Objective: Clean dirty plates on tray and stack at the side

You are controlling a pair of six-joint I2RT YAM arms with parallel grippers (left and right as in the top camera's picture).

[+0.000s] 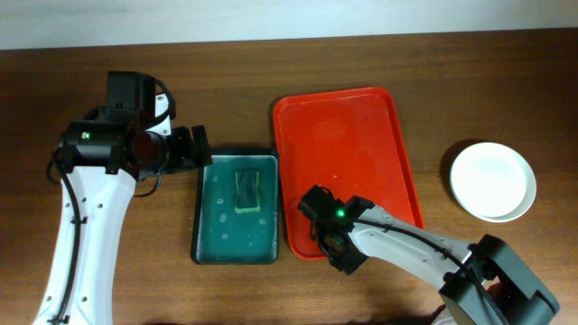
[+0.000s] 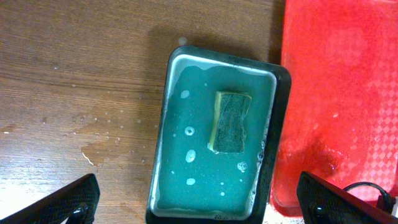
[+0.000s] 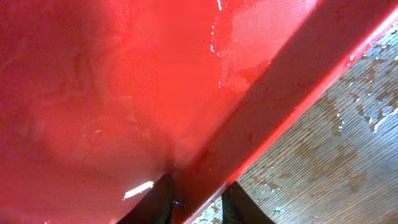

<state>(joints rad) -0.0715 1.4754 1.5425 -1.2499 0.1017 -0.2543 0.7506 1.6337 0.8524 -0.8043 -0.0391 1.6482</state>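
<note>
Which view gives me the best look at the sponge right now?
The left wrist view: the sponge lies large and unobstructed in the teal basin of bubbly water. Overhead shows it too, but small. The right wrist view shows only the tray and wet table, no sponge.

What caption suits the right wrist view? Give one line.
Right gripper straddling the red tray rim over wet table.
</note>
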